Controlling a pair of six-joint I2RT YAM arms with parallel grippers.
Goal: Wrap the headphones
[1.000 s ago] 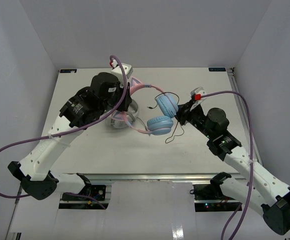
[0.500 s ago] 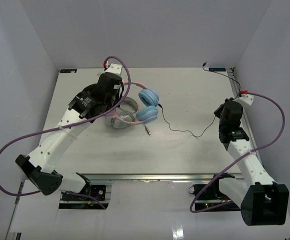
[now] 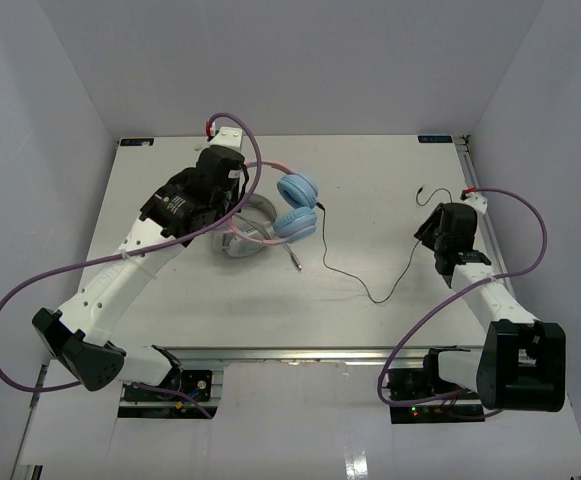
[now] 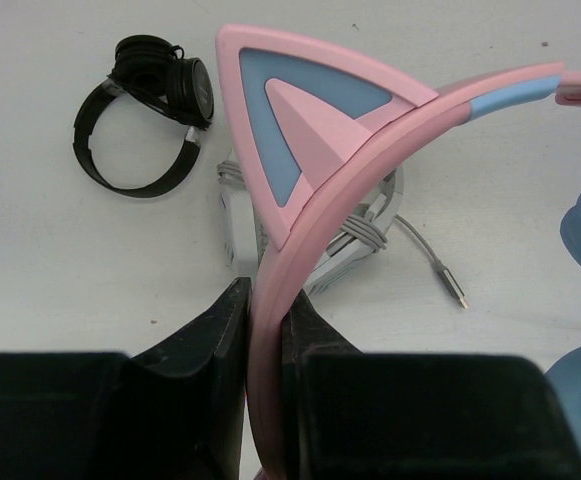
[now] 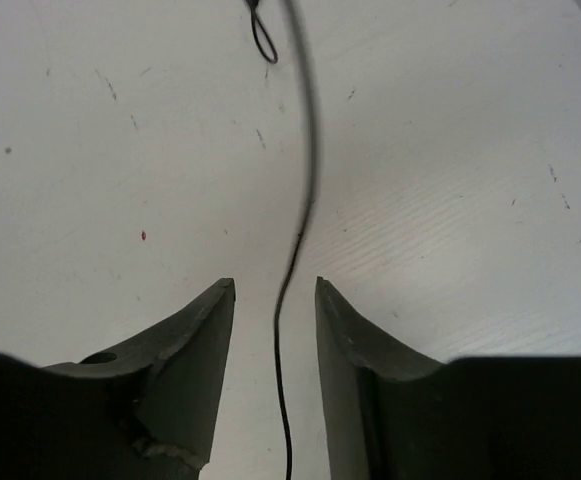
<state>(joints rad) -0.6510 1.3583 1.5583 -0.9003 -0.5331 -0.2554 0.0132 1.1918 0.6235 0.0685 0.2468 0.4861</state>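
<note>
Holding the headphones (image 3: 295,207) by the pink headband, my left claw (image 4: 266,296) is clamped on the band just below the cat ear. They are held up left of centre, well above the tabletop (image 3: 390,170), over the grey-white headphones (image 4: 355,235), with the blue cups toward the middle. My right claw (image 5: 272,286) has its jaws apart. The thin dark cable (image 5: 306,150) runs loose through the gap and, as far as I can tell, touches neither finger. I judge the winding barely begun, since the cable trails slack across the tabletop. Next I should pinch it nearer the cups and carry it round the band.
</note>
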